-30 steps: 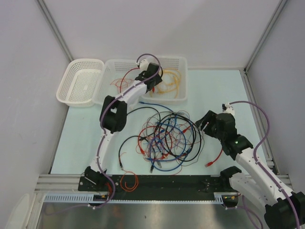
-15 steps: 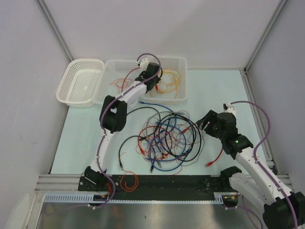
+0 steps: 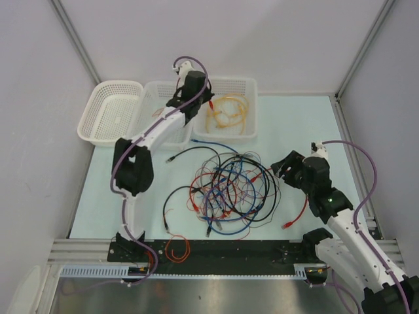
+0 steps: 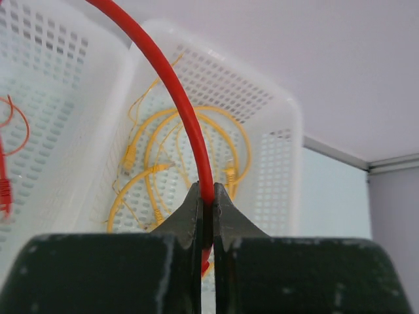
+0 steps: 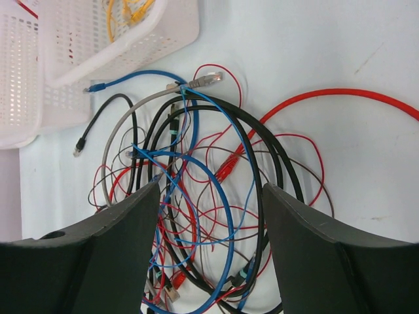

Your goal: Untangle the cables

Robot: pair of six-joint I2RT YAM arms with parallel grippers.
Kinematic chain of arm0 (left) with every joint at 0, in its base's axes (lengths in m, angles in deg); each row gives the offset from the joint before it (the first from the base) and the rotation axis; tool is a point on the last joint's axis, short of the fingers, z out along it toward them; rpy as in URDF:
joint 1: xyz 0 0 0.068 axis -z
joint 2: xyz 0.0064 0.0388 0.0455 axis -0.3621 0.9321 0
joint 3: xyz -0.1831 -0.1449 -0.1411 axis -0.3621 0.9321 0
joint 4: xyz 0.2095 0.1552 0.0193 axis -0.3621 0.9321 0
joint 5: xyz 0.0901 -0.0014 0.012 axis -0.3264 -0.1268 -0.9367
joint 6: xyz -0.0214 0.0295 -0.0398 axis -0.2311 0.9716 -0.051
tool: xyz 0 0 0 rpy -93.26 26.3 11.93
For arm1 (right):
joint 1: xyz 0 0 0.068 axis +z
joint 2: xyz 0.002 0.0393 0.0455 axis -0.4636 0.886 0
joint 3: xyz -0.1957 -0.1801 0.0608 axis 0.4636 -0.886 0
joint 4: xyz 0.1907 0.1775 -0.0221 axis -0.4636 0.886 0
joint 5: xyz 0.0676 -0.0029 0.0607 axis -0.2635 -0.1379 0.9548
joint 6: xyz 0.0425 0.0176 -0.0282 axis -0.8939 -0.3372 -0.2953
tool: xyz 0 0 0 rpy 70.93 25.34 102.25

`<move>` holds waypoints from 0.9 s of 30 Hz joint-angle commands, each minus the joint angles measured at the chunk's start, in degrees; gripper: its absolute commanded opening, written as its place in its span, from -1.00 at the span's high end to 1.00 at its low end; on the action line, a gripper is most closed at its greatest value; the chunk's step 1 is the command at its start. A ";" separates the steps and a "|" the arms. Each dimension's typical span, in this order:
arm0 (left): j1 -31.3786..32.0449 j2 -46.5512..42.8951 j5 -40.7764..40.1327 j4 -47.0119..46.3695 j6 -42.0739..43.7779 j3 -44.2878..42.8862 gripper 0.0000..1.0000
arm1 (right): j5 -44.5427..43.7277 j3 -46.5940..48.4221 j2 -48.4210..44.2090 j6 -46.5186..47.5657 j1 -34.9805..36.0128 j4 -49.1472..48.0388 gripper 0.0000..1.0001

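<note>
The cables (image 3: pixel 229 190) lie as a tangle of red, blue, black and grey loops on the table's middle, also seen in the right wrist view (image 5: pixel 196 196). My right gripper (image 3: pixel 283 167) (image 5: pixel 211 188) hovers open above the tangle's right side, with nothing between its fingers. My left gripper (image 3: pixel 201 97) (image 4: pixel 205 190) is raised over the white baskets at the back and is shut on a red cable (image 4: pixel 177 104) that arcs up and away to the left. Below it, yellow cables (image 4: pixel 170 163) lie coiled in the right basket (image 4: pixel 288 111).
Three white baskets stand at the back: an empty left one (image 3: pixel 111 111), a middle one (image 3: pixel 160 98) with red and orange wire (image 4: pixel 13 131), and the right one (image 3: pixel 249 88). Loose cables: orange (image 3: pixel 177 248) near the front rail, red (image 3: pixel 298 212) at right, blue (image 3: pixel 209 142), black (image 3: pixel 186 154).
The left gripper closed on the red cable, then rose above the baskets. The right arm shifted only slightly.
</note>
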 commanded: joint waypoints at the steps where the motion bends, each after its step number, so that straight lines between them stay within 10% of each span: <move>1: -4.64 -12.00 5.09 -0.98 3.14 2.45 1.00 | 1.35 0.16 -1.53 -1.07 -0.19 0.07 -0.37; 18: -13.53 -17.28 11.07 3.53 12.64 20.46 1.00 | 2.40 0.16 -1.27 -1.15 0.16 1.04 -0.37; 27: -13.45 -22.02 7.74 4.74 15.71 15.65 1.00 | 2.31 0.16 -1.09 -0.72 0.07 1.04 -0.37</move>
